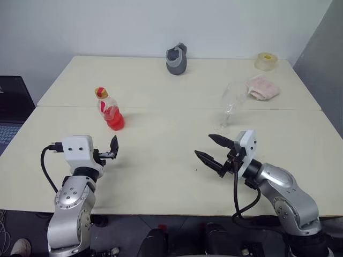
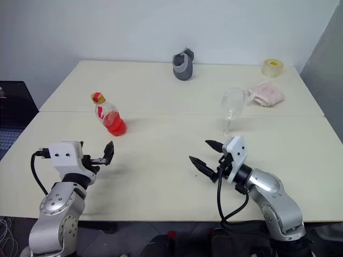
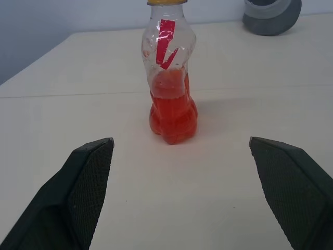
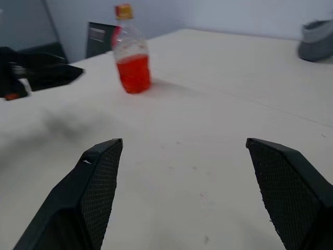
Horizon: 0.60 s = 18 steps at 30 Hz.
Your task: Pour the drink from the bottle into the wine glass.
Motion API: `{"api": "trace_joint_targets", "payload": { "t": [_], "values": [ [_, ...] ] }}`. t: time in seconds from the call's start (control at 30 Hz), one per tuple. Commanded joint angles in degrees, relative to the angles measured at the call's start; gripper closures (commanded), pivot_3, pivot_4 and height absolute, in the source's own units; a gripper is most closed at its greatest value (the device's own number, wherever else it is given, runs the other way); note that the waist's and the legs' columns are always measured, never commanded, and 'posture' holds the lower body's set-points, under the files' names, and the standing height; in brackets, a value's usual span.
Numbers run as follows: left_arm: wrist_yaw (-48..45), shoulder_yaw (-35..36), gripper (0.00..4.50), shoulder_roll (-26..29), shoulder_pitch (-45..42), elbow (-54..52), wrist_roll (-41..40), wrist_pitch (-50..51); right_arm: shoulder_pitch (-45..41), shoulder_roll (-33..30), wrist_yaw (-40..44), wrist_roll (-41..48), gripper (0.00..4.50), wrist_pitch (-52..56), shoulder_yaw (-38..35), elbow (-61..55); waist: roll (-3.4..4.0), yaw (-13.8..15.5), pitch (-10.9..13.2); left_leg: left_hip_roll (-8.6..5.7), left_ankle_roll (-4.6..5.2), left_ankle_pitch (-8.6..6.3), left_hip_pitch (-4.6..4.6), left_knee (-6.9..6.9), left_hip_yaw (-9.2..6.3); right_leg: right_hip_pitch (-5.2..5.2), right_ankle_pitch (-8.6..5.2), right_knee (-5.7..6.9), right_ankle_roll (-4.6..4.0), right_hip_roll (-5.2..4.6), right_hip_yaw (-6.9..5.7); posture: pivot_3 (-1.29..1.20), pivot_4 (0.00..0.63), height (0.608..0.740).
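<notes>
Lining my left gripper (image 1: 112, 150) up level on the bottle (image 1: 110, 111) dead ahead, fingers spread wide for its body. Right gripper (image 1: 214, 151) spread, empty; wine glass (image 1: 231, 104) just beyond it.

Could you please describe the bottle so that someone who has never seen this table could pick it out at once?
On the pale table, look to the robot's left half, near the seam running across its width. The bottle stands upright there, alone, ahead of the open left pincer. It is small, squat and clear, with a yellow cap, a red-and-white label and bright red drink in its lower part, unlike the empty wine glass.
</notes>
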Motion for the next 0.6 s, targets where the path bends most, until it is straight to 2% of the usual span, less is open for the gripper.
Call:
{"api": "trace_joint_targets", "payload": {
  "t": [0.03, 0.3, 0.6],
  "values": [
    [-0.80, 0.55, 0.01, 1.38, -1.65, 2.15, 0.54, -3.28, -2.39, -0.27, 3.42, 2.08, 0.43, -1.86, 0.67, 0.64, -0.01, 0.00, 0.01, 0.00, 0.00, 0.00, 0.00, 0.00, 0.00, 0.00, 0.00, 0.00, 0.00, 0.00, 0.00, 0.00, 0.150, 0.740],
    [-3.15, -0.50, 0.01, 1.98, -7.54, 12.01, -0.51, -7.55, -7.61, 1.65, 4.10, 1.09, 0.43, -3.60, 2.46, 5.14, -0.01, 0.01, 0.00, 0.00, -0.05, 0.03, -0.02, 0.02, -0.04, -0.04, 0.01, 0.01, -0.01, -0.02, -0.01, 0.00, 0.150, 0.740],
    [-5.95, -0.76, 0.01, 6.05, -14.00, 22.67, 0.32, -12.61, -8.67, 2.27, 3.02, 0.48, 0.43, -3.96, 2.95, 5.67, -0.01, 0.00, 0.00, -0.02, -0.07, 0.04, -0.06, 0.03, -0.29, -0.06, 0.01, 0.01, -0.01, -0.04, -0.05, 0.00, 0.150, 0.740]
  ]
}}
